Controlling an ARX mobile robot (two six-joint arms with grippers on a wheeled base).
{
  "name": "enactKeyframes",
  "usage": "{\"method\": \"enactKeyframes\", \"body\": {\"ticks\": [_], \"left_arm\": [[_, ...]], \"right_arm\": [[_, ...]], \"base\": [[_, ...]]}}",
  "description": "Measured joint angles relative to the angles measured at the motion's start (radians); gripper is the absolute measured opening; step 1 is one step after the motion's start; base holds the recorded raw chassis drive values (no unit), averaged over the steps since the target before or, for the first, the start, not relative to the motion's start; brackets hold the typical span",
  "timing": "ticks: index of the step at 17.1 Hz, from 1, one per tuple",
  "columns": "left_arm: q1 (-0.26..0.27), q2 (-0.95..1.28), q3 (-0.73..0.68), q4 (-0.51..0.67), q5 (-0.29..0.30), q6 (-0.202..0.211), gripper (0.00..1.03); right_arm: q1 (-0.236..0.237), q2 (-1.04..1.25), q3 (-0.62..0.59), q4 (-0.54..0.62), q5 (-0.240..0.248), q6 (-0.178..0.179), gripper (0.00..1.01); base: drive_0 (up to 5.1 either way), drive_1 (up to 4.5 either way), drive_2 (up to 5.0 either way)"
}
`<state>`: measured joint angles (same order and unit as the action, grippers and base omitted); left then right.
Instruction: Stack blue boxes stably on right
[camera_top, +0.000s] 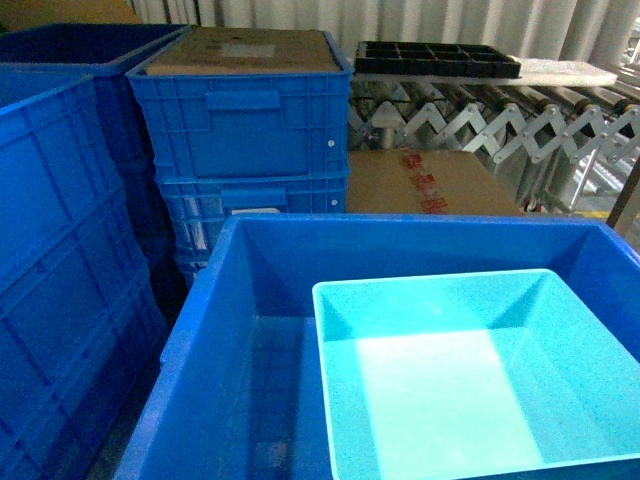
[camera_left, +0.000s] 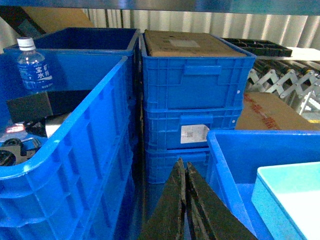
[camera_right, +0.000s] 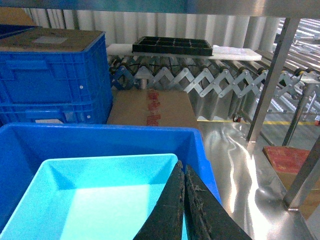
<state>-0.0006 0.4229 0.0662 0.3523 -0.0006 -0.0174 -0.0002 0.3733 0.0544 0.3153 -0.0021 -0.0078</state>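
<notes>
One of the blue boxes (camera_top: 450, 390), a pale turquoise tub, sits empty and level in the right half of a large royal-blue crate (camera_top: 400, 228). Neither gripper shows in the head view. In the left wrist view my left gripper (camera_left: 185, 165) is shut on nothing, hanging over the dark gap just left of that crate's wall (camera_left: 220, 165), with the tub's corner (camera_left: 295, 200) at lower right. Seen from the right wrist, my right gripper (camera_right: 184, 167) is shut and empty above the tub's (camera_right: 100, 195) right rim, beside the crate's wall (camera_right: 100, 132).
Ribbed blue crates (camera_top: 245, 130) topped with cardboard stand stacked behind, and taller ones (camera_top: 60, 250) on the left hold a water bottle (camera_left: 34, 65). A cardboard box (camera_top: 430, 185), a roller conveyor (camera_top: 500, 120) with a black tray (camera_top: 435, 58), a steel post (camera_right: 267, 90) and a reddish block (camera_right: 290, 157) lie right.
</notes>
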Motion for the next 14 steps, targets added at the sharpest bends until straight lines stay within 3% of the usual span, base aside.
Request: {"method": "enactKeyframes", "body": {"ticks": [4,11,14], "left_arm": [[0.0,-0.1,-0.027,-0.072,0.0,0.0,0.02],[0.0,-0.149,-0.051,-0.077,0.0,0.0,0.02],[0.0,-0.212,-0.051,-0.144,0.001,0.0,0.02]], "right_arm": [[0.0,-0.09,-0.041,-0.036,0.0,0.0,0.02],[0.0,-0.142,-0.041,-0.082,0.002,0.0,0.02],[0.0,-0.195,-0.041,-0.134,0.002,0.0,0.02]], "base": [[0.0,0.0,0.0],[0.0,0.0,0.0],[0.0,0.0,0.0]]}}
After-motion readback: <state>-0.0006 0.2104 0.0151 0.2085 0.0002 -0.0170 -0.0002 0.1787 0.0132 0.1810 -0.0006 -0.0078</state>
